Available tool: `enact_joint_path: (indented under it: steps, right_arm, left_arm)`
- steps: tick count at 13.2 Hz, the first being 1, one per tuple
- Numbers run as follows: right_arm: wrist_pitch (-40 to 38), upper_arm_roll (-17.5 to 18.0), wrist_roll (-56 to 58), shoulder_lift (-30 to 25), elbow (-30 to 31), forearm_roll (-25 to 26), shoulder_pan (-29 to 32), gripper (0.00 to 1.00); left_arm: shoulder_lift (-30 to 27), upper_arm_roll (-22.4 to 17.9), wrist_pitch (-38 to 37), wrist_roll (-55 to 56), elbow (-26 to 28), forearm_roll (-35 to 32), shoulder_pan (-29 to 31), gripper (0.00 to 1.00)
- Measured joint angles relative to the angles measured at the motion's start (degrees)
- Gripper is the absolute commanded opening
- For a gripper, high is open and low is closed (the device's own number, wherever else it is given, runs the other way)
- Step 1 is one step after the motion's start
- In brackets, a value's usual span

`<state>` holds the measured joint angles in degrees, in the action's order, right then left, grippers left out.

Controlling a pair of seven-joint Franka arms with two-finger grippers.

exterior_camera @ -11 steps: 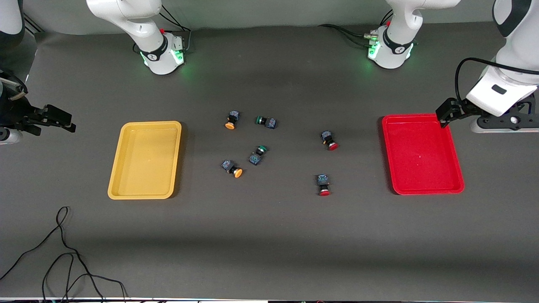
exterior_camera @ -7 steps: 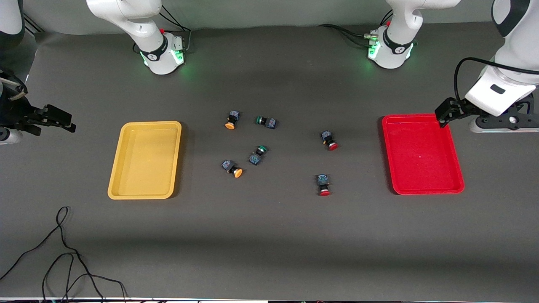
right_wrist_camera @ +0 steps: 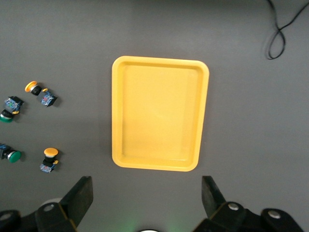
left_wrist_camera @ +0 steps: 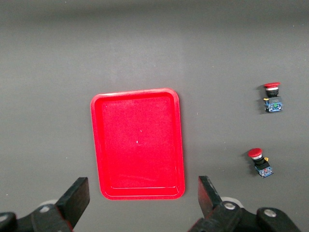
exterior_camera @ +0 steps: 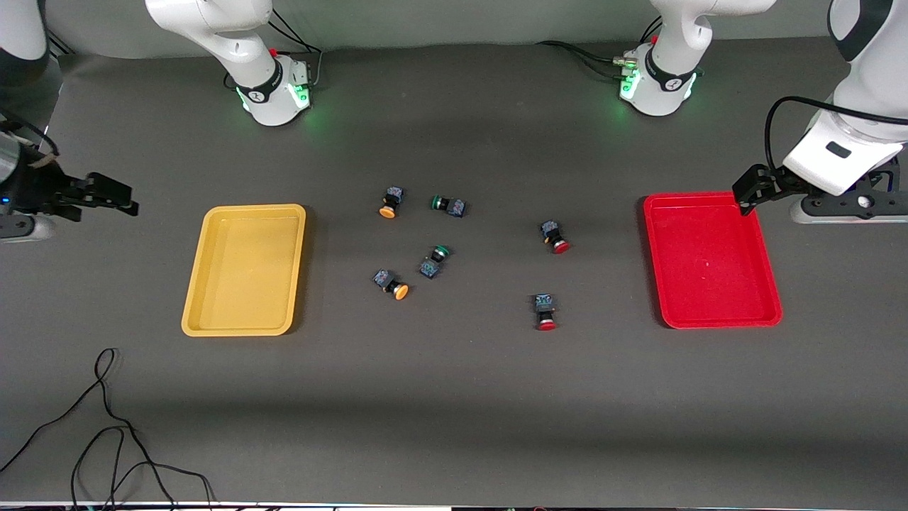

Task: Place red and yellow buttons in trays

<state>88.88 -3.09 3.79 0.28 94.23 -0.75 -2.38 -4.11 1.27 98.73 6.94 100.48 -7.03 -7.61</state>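
Note:
The yellow tray (exterior_camera: 245, 270) lies toward the right arm's end of the table, and the red tray (exterior_camera: 709, 262) toward the left arm's end. Both are bare. Between them lie two yellow buttons (exterior_camera: 389, 202) (exterior_camera: 392, 282) and two red buttons (exterior_camera: 554, 236) (exterior_camera: 545, 311). My left gripper (exterior_camera: 746, 195) is open and empty, over the red tray's corner. Its wrist view shows the gripper (left_wrist_camera: 142, 195), the red tray (left_wrist_camera: 137, 142) and both red buttons (left_wrist_camera: 272, 95) (left_wrist_camera: 259, 162). My right gripper (exterior_camera: 130, 201) is open and empty, over the table beside the yellow tray (right_wrist_camera: 159, 118).
Two green-capped buttons (exterior_camera: 447, 205) (exterior_camera: 433, 260) lie among the yellow ones. A black cable (exterior_camera: 106, 426) loops on the table nearer the front camera than the yellow tray. The arm bases (exterior_camera: 273, 92) (exterior_camera: 656, 89) stand at the table's edge farthest from the front camera.
My right gripper has shifted a little toward the yellow tray. My left gripper has hardly moved. The buttons and trays lie as before.

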Motion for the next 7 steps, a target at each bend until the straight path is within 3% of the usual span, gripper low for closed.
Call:
enact_joint_path:
  steps: [4, 7]
  right_arm:
    - [3.92, 0.28, -9.64, -3.56, 7.82, -3.89, -5.92, 1.0]
    - [9.9, 0.4, -22.39, -7.74, 16.35, -4.54, -13.88, 1.0]
  left_arm:
    - [1.19, 2.21, -0.09, 0.52, 0.05, 0.14, -0.58, 1.0]
    - [5.09, 8.4, 1.1, 9.87, 0.13, 0.26, -1.21, 1.0]
